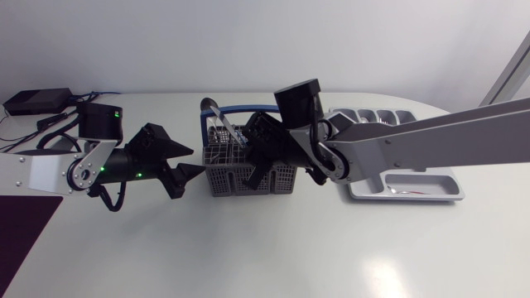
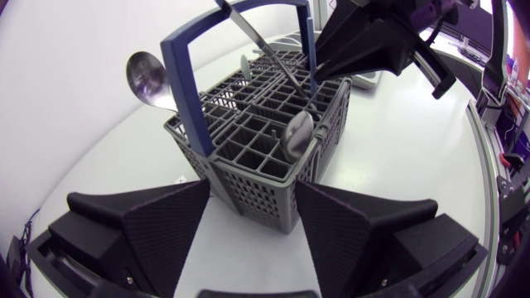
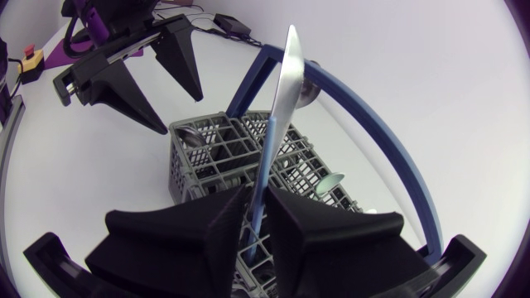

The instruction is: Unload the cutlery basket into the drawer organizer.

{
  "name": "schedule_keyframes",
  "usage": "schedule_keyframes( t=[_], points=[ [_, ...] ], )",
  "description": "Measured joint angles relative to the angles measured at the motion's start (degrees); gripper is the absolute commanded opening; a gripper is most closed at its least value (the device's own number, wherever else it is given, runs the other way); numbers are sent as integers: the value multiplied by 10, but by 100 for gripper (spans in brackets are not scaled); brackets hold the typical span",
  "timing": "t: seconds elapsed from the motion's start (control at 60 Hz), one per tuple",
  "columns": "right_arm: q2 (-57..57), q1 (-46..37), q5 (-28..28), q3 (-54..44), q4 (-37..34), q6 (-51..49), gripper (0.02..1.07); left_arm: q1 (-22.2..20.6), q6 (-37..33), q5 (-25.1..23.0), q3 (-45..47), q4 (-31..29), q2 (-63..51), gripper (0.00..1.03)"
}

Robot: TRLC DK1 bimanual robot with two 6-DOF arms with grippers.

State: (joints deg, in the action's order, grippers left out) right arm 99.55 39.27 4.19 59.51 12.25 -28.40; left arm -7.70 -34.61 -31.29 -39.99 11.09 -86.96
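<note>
The grey cutlery basket (image 1: pixel 248 172) with a blue hoop handle (image 3: pixel 373 124) stands mid-table. My right gripper (image 3: pixel 258 211) hangs over it, shut on the blue handle of a knife (image 3: pixel 277 108) whose silver blade points up out of the basket; the knife (image 2: pixel 265 45) leans across the handle. A spoon (image 2: pixel 149 79) sticks out at one basket side, another spoon (image 2: pixel 298 136) rests in a cell, and a pale green utensil (image 3: pixel 335 182) stands farther in. My left gripper (image 2: pixel 248 228) is open, its fingers pointing at the basket's left side, apart from it. The drawer organizer (image 1: pixel 414 196) lies at the right, partly under my right arm.
A black box (image 1: pixel 37 101) with cables sits at the rear left corner. A dark mat (image 1: pixel 21 236) covers the front left edge. Bare white tabletop stretches in front of the basket and organizer.
</note>
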Motion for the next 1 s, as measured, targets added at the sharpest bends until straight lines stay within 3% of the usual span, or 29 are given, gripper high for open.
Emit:
schedule_keyframes(
  t=[0.45,1.0],
  points=[
    [7,1,0,14,-5,1,14,-3,0,0,8,0,-2,80],
    [-87,61,-24,82,-82,16,14,-17,0,0,28,8,-1,80]
  ],
)
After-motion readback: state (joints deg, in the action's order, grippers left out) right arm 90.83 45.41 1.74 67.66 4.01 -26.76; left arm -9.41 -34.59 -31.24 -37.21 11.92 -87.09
